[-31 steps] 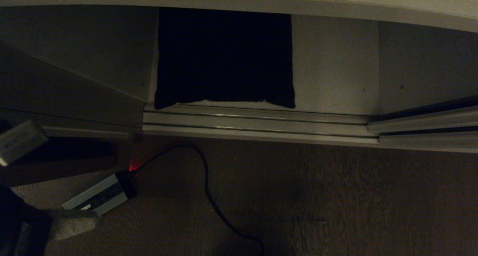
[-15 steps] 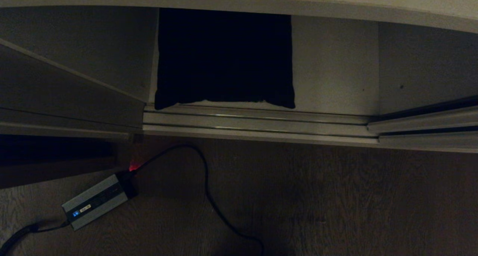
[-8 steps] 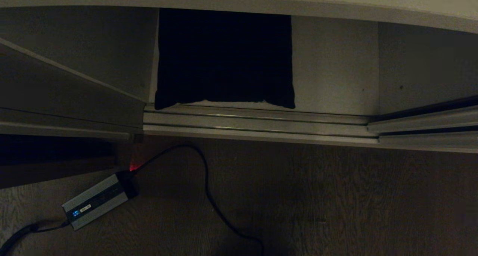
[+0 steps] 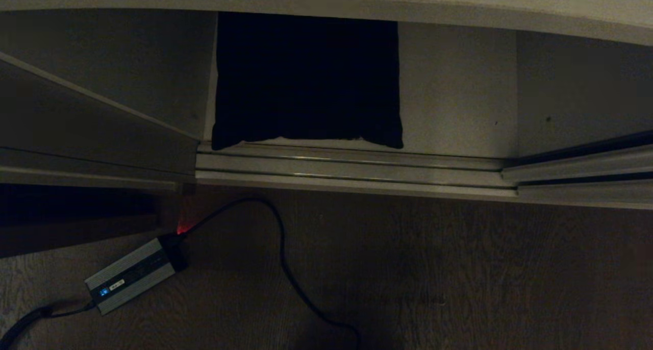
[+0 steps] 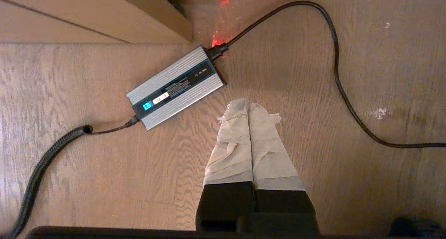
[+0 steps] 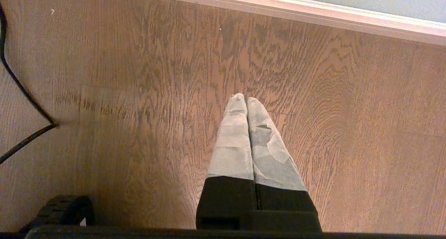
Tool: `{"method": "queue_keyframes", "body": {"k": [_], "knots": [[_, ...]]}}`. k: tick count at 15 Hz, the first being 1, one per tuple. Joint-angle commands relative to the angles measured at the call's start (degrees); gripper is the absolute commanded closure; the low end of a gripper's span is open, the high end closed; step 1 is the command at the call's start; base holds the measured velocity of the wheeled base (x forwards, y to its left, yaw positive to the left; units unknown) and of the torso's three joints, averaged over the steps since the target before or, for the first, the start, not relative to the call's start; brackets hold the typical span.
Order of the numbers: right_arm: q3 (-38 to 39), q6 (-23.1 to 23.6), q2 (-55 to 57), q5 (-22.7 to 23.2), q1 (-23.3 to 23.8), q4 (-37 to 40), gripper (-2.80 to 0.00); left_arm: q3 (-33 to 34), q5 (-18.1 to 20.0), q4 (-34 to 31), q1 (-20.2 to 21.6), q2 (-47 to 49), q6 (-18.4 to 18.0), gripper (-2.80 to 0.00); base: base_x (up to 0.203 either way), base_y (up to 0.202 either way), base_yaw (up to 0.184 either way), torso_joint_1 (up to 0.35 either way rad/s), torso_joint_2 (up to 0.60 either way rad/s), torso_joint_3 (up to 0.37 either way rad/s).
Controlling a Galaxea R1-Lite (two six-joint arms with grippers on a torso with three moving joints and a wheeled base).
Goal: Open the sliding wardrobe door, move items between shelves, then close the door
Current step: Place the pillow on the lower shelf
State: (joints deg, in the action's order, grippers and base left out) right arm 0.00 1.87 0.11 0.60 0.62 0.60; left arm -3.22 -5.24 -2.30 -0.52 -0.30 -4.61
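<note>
While both arms hang over the floor (image 6: 348,127), left end effector (image 5: 248,105) & right end effector (image 6: 245,99) are closed, empty, tips down. Cushion (image 4: 306,79) lies on wardrobe shelf (image 4: 454,90), behind the door track (image 4: 352,169).

A dim room is shown; a brown wood-grain floor (image 4: 459,268) is laid up to pale metal floor rails (image 4: 352,169); a silver power adapter (image 4: 133,275) is set on the boards, joined to a black cable (image 4: 285,268); a red glow (image 4: 182,228) is cast beside it.
</note>
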Motion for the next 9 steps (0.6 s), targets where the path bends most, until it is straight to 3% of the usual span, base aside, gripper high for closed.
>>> {"method": "queue_keyframes", "body": {"k": [1,3,9], "knots": [[0.2,0.0,0.0,0.0,0.0,0.0,0.0,0.1,-0.3,-0.1,0.0,0.3,-0.5,0.0,0.0,0.0,0.0,0.0,0.0,0.0],[0.2,0.0,0.0,0.0,0.0,0.0,0.0,0.1,0.2,-0.2,0.0,0.3,-2.6,0.0,0.0,0.0,0.0,0.0,0.0,0.0],[0.2,0.0,0.0,0.0,0.0,0.0,0.0,0.1,0.1,-0.1,0.0,0.3,-1.9,0.0,0.0,0.0,0.0,0.0,0.0,0.0]]}}
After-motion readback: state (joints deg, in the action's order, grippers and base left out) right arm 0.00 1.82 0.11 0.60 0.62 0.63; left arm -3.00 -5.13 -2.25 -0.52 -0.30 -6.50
